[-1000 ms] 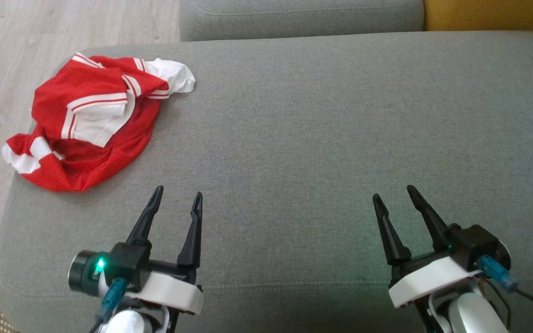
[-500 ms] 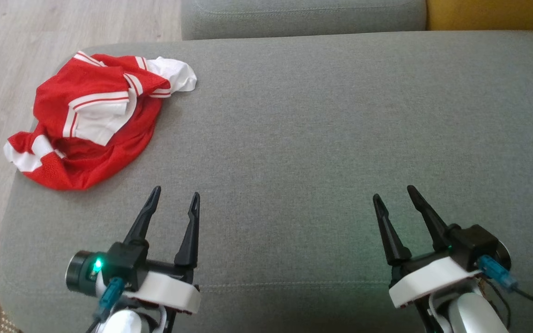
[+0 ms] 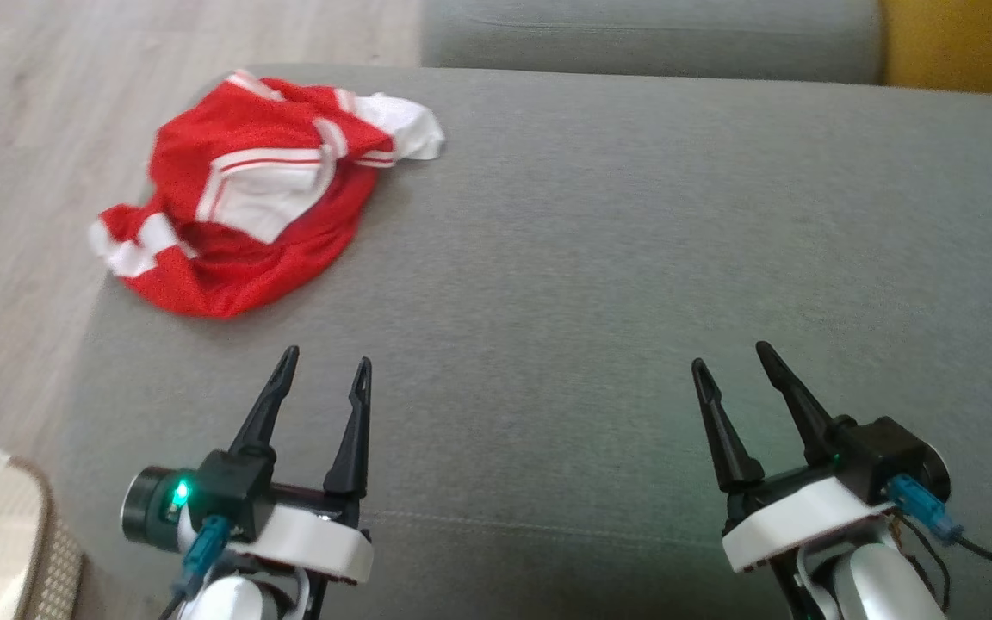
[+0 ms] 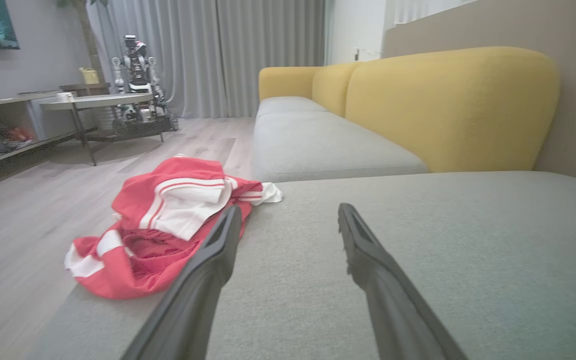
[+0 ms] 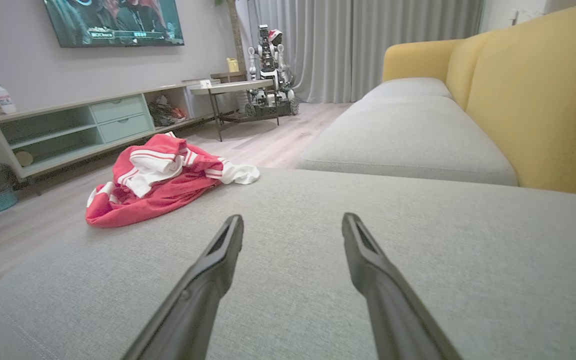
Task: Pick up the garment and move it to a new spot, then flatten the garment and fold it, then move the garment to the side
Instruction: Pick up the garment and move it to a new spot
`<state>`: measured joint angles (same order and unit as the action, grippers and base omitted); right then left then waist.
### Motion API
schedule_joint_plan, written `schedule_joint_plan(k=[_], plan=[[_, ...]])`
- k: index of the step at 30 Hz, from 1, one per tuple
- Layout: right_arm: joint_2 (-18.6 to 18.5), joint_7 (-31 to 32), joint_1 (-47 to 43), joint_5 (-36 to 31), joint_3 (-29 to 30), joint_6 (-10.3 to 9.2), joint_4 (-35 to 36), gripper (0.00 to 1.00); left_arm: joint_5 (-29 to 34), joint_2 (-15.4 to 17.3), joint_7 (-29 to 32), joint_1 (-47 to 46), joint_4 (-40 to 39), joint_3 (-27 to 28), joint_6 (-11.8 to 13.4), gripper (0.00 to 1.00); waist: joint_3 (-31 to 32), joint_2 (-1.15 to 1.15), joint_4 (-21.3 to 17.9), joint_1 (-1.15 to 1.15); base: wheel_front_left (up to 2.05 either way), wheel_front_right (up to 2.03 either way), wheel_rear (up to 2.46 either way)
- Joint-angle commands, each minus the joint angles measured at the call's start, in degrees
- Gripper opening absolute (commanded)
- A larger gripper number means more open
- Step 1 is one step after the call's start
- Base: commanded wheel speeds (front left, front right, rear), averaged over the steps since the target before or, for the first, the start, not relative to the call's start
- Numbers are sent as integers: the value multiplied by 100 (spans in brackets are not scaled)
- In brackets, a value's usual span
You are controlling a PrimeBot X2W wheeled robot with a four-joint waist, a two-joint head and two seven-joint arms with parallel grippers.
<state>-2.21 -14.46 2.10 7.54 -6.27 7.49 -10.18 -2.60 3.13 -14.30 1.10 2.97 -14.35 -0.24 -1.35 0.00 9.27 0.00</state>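
Red-and-white jersey (image 3: 238, 275) lies crumpled at upper left on the grey sofa seat (image 3: 599, 241); soft and light, we judge, best pinched at a raised fold. Left gripper (image 3: 325, 366) and right gripper (image 3: 730, 357) gape empty.

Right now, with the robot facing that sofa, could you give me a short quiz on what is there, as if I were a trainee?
1. Where on the grey fabric sofa cushion does the crumpled red and white mesh garment lie? A) its far left corner B) its middle C) its far right corner
2. Which is nearer the garment: the left gripper or the right gripper?
3. True or false: the left gripper is shut on the garment.
Key: 1 A; 2 the left gripper; 3 false, both grippers are open and hold nothing.
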Motion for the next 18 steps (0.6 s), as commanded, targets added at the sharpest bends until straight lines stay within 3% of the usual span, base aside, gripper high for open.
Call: schedule_joint_plan(k=[1,18], plan=[[-66,-54,223,-56,-153,0,222,100,26,-23,-70,-136,-231,188,38,100,8,0,185,0,0,0,0],[-66,-54,159,-27,-184,0,216,100,-35,-24,-70,-62,-237,207,62,100,68,0,1368,0,0,0,0]])
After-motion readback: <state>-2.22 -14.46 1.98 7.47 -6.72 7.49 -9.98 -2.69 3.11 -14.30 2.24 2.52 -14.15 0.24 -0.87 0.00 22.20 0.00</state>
